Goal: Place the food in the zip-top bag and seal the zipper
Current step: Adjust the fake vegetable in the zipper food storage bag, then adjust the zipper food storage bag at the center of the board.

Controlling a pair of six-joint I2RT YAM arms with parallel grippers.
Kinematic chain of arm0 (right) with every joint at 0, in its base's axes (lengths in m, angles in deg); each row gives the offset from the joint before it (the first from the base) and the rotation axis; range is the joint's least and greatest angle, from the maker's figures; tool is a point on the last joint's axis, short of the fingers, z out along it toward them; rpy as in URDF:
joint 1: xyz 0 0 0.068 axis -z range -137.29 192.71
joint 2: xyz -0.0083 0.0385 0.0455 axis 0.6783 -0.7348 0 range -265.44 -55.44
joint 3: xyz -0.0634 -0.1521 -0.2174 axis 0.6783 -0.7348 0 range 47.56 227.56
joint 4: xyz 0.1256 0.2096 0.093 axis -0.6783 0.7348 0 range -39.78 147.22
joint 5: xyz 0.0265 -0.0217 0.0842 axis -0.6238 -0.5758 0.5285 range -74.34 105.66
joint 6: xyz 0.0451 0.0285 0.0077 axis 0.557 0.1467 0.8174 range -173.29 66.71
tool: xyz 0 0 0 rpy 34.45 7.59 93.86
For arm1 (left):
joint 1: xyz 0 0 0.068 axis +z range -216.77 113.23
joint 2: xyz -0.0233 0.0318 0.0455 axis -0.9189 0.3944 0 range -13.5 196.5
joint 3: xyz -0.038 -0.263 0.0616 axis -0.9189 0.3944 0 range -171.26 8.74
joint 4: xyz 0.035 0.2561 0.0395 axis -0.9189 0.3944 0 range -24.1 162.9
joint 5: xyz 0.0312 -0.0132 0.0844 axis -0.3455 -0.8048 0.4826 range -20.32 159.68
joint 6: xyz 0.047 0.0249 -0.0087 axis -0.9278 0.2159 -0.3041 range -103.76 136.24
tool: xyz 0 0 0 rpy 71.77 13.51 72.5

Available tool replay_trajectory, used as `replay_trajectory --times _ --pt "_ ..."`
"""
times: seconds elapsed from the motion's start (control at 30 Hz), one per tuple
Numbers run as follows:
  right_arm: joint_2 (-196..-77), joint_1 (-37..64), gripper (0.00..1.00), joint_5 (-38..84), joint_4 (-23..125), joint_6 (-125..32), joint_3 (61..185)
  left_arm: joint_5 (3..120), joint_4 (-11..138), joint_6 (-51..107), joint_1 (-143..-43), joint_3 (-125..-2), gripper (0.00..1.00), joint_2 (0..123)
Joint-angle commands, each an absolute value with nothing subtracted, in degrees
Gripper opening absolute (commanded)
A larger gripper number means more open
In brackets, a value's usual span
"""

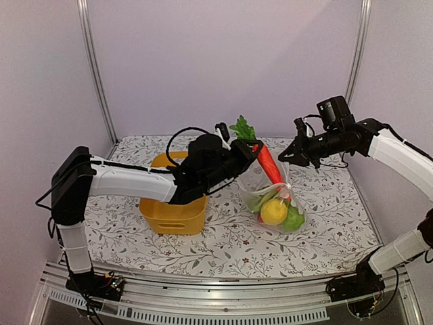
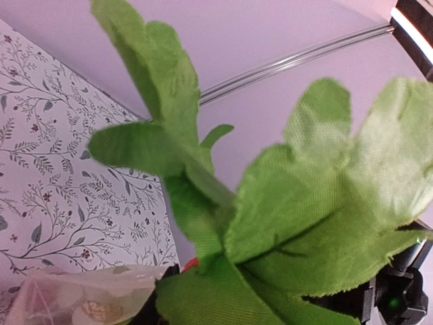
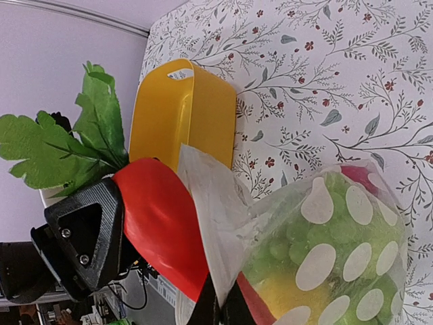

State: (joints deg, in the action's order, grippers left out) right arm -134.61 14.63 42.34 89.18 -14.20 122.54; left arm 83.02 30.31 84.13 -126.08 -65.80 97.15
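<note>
Since the left gripper (image 1: 247, 150) is clamped on the carrot (image 1: 270, 166) high up, just under its leaves (image 1: 242, 128), the long body could pivot or slip in the jaws and miss the opening. The tip points down at the mouth of the zip-top bag (image 1: 252, 183) and seems just inside it.

Middle risk: the carrot is long and the bag looks fairly full. It may jam on the pieces below and stick out, which would keep the zipper from closing. The zipper strip itself is too fine to make out.

Right risk: the right gripper (image 1: 287, 157) is clenched on a thin fold of the bag's mouth edge, holding it up. A downward push could pull the film free and collapse the mouth.

Containers:
- **Yellow tub** (image 1: 169, 220): just left of the bag. The arm hides its inside, so I cannot tell the contents.
- **Bag:** rests on the table (image 1: 230, 254). It holds a lemon-like piece (image 1: 274, 211), a green bumpy cluster (image 3: 298, 233), a red piece (image 3: 357, 177) and more green.
</note>
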Motion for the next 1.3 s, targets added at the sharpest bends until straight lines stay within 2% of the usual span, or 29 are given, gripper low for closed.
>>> replay_trajectory --times 0.0,0.23,0.3,0.43,0.53,0.67,0.73,0.77,0.8,0.83,1.03,1.17,1.27 --pt "-133.2 14.6 0.00 41.8 84.7 -15.5 121.6 73.6 43.4 88.8 -125.2 -70.7 0.08 98.3" --pt "-132.8 14.5 0.00 42.2 80.3 -15.2 118.6 70.9 55.1 93.2 -125.4 -74.9 0.08 100.4" --pt "-132.6 14.5 0.00 42.2 78.8 -15.4 117.7 73.2 55.8 94.0 -126.3 -73.5 0.12 99.9" --pt "-131.2 14.5 0.00 44.1 74.6 -16.1 115.7 70.5 58.0 96.8 -126.9 -73.8 0.24 102.2" --pt "-130.6 14.5 0.00 45.0 74.3 -17.4 115.7 70.1 61.9 94.6 -126.5 -76.9 0.38 102.9" --pt "-129.3 14.5 0.00 45.0 75.0 -18.7 115.7 71.5 71.3 83.4 -125.2 -84.3 0.53 100.7" --pt "-128.2 14.5 0.00 44.6 75.3 -18.8 115.8 73.4 75.4 79.1 -125.0 -86.6 0.70 98.4" --pt "-127.8 14.5 0.00 44.4 75.3 -18.8 115.7 74.1 75.8 77.2 -124.8 -86.5 0.74 97.0" --pt "-127.4 14.5 0.00 44.3 75.3 -18.8 115.6 75.0 76.0 75.1 -124.8 -86.0 0.83 95.4" --pt "-127.2 14.6 0.00 44.2 75.5 -18.8 115.5 76.4 76.1 73.5 -124.7 -85.4 0.97 93.8" --pt "-126.4 14.5 0.00 43.3 75.2 -19.4 114.0 84.0 78.0 62.2 -124.0 -80.9 1.00 84.9" --pt "-126.4 14.5 0.00 43.9 73.3 -18.6 112.2 81.1 77.3 59.7 -123.6 -71.2 1.00 80.1" --pt "-127.2 14.5 0.00 45.4 70.8 -17.3 110.7 74.8 77.0 58.7 -123.5 -65.6 0.90 79.2"
